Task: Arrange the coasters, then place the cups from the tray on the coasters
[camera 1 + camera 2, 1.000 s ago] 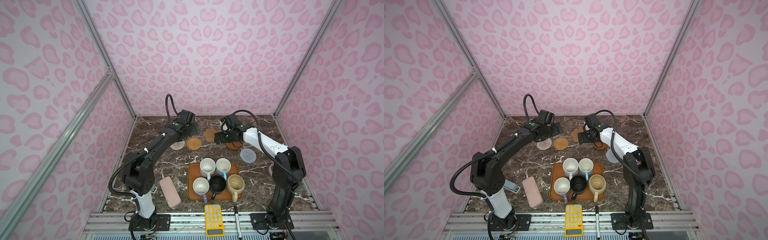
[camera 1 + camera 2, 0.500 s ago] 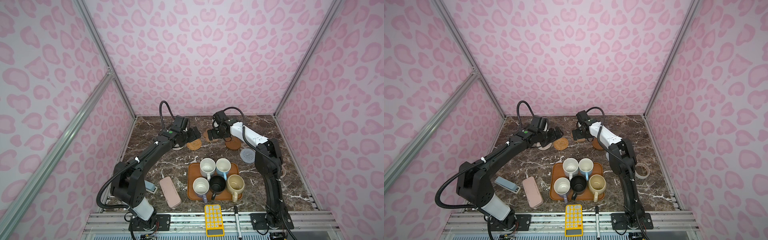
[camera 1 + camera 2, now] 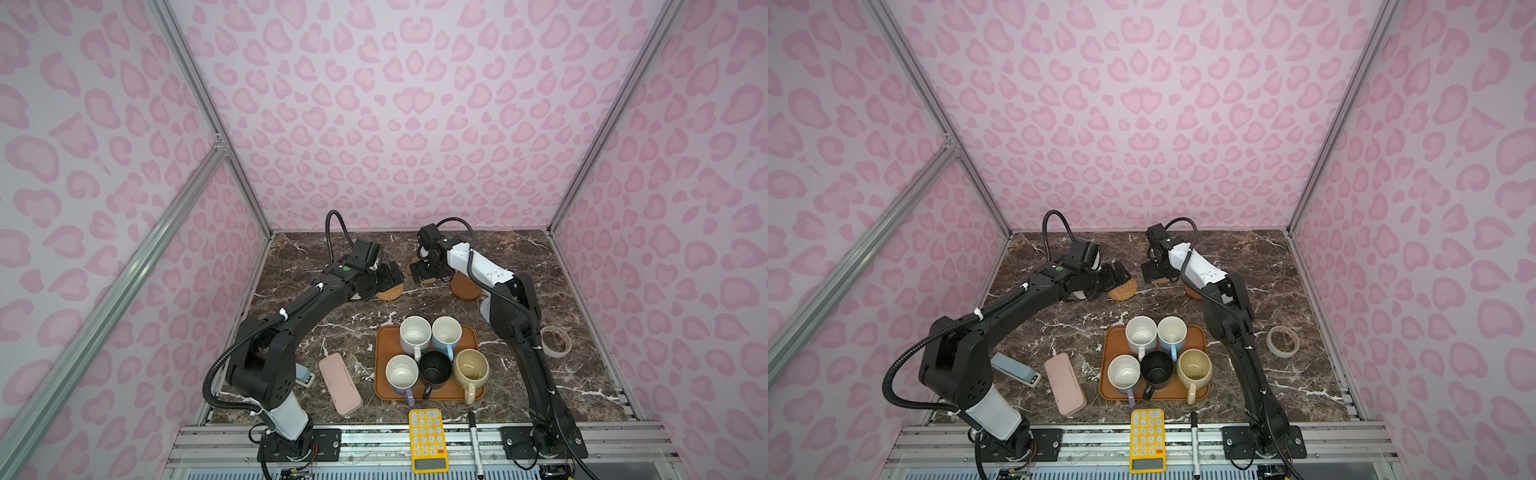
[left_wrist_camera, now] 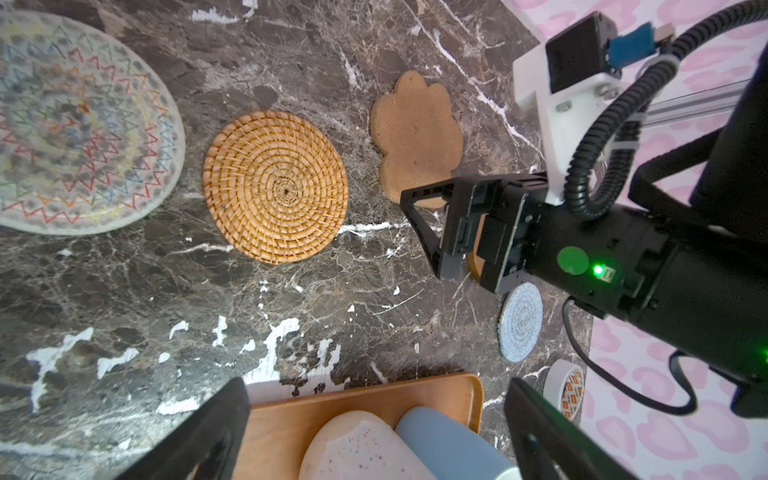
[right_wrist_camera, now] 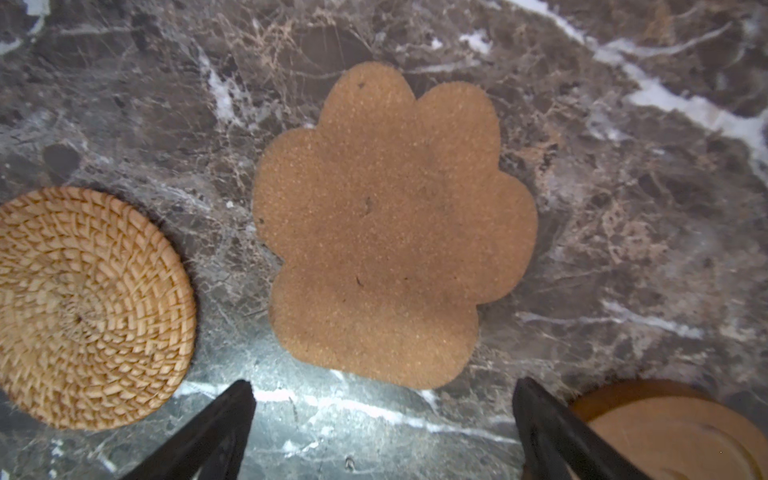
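Coasters (image 4: 275, 187) lie spread on the desk (image 3: 332, 324); five cups (image 3: 415, 334) wait on the tray (image 3: 386, 345); left tool (image 4: 376, 382) and right tool (image 5: 382, 382) gape empty.

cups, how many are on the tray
5, all on the tray: speckled white and light blue behind; lavender, black and cream-yellow in front. None seems hidden.

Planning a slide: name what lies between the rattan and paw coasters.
Only bare marble between rattan coaster and paw coaster, seen in the right wrist view.
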